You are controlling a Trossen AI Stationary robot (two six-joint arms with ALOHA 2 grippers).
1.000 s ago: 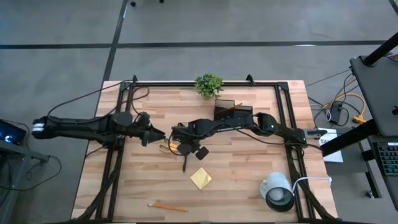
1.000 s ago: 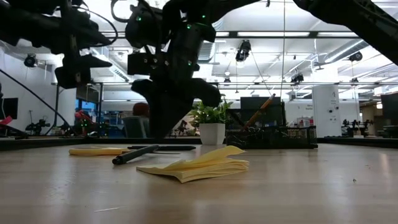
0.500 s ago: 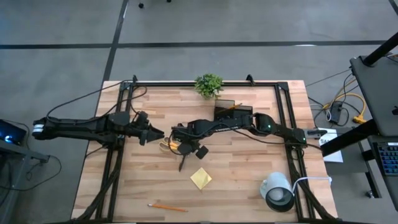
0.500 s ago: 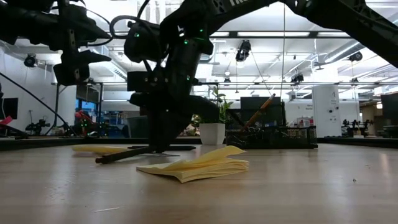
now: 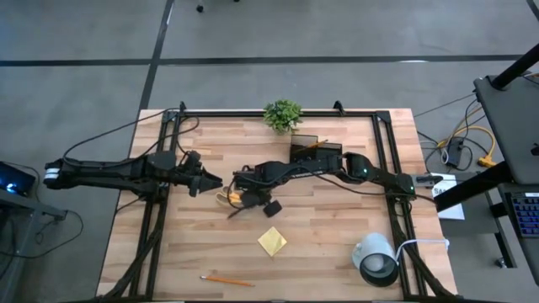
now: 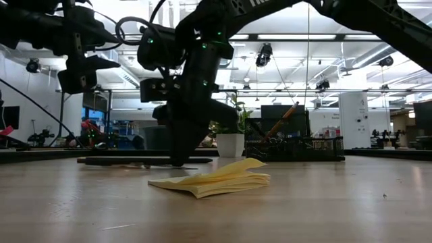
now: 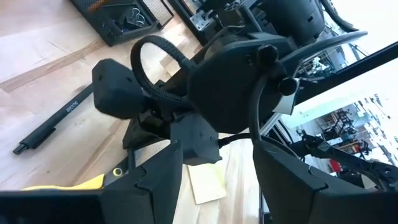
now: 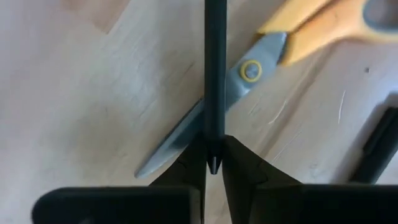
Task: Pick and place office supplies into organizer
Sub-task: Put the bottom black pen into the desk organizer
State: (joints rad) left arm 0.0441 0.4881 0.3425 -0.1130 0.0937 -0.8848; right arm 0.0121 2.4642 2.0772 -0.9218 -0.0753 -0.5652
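Observation:
My right gripper [image 5: 249, 202] stands at the table's middle, pointing steeply down, shut on a thin dark pen [image 5: 239, 210]. The pen [image 6: 128, 160] lies level along the table top, across the blade of the yellow-handled scissors [image 8: 261, 62]. My left gripper [image 5: 210, 181] hangs open above the table to the left, with nothing between its fingers [image 7: 155, 180]. The black mesh organizer [image 5: 316, 153] stands at the far middle. The yellow sticky-note pad [image 5: 271, 241] lies flat toward the near side, and an orange pencil [image 5: 227, 279] lies by the near edge. My right gripper pinches the pen near one end [image 8: 213, 146] between its two fingers; the pen's tip just shows between them. The fingers come from above, slanting steeply down, across the pen. The pen's long free part [image 6: 108, 160] reaches level toward the table's left, over the scissors' blade [image 8: 180, 134].
Another dark pen [image 7: 53, 124] lies on the table beyond my right gripper. A small green plant [image 5: 282, 114] stands at the far edge. A white cup lies on its side at the near right. Bare wood lies at the near left.
My right gripper has sunk a little and rolled about its own axis. The pen has turned about on the table: its free end has swung from pointing at the near edge toward the table's left, and it now lies level across the low view.

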